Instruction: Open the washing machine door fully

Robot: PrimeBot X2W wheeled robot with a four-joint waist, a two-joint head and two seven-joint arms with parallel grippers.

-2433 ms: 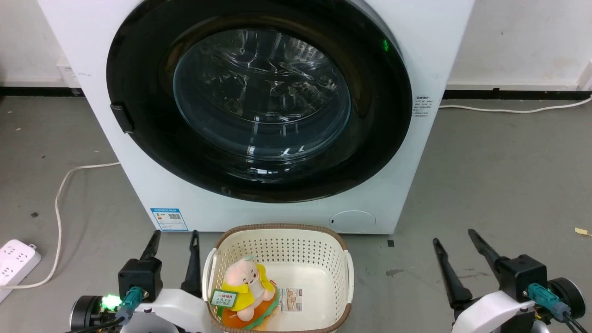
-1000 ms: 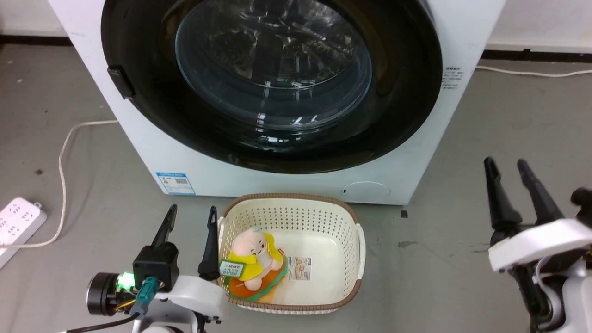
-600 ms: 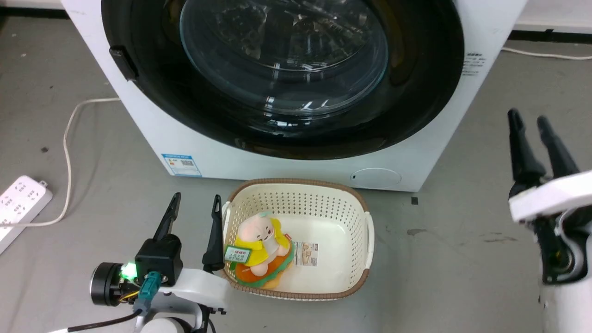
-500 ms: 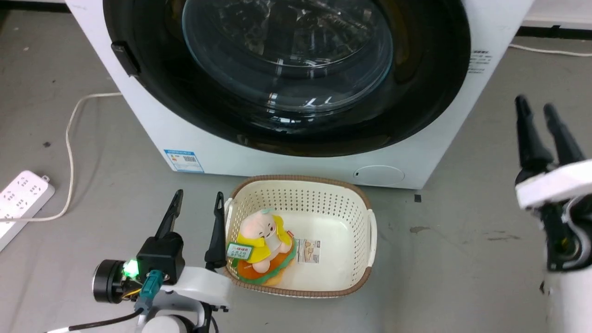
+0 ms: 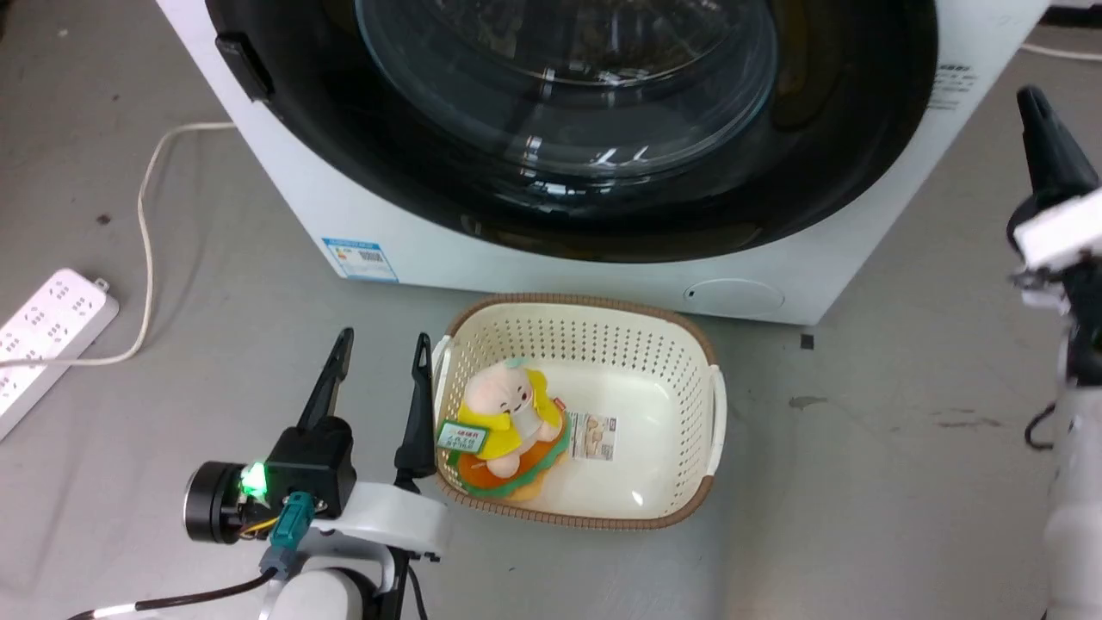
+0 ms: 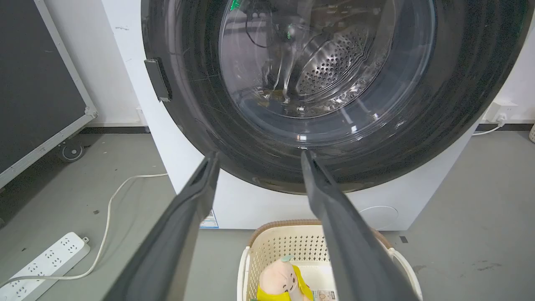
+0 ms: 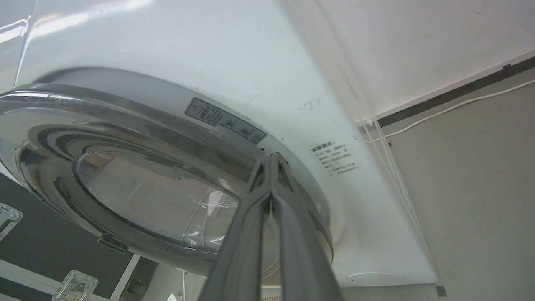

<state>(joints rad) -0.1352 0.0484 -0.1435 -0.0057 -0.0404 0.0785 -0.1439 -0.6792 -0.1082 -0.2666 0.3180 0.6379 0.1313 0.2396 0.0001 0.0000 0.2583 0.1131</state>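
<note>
Head looks down; wrists face washing machine (image 6: 250,205).

A basket (image 5: 585,303) stands just near the washing machine (image 5: 465,263), under the low edge of the washing machine door (image 5: 413,164) — blocking the middle approach. At left lie a cord (image 5: 143,215) and power strip (image 5: 53,314); the floor (image 5: 895,405) at right gives room.

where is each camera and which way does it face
Head view: on the head, looking down at the door and basket; left jaws open at lower left, right jaws at right edge.
Left wrist view: low, facing the door between its open jaws.
Right wrist view: beside the washer, looking along its shut jaws at the door.
All three share the door.
</note>
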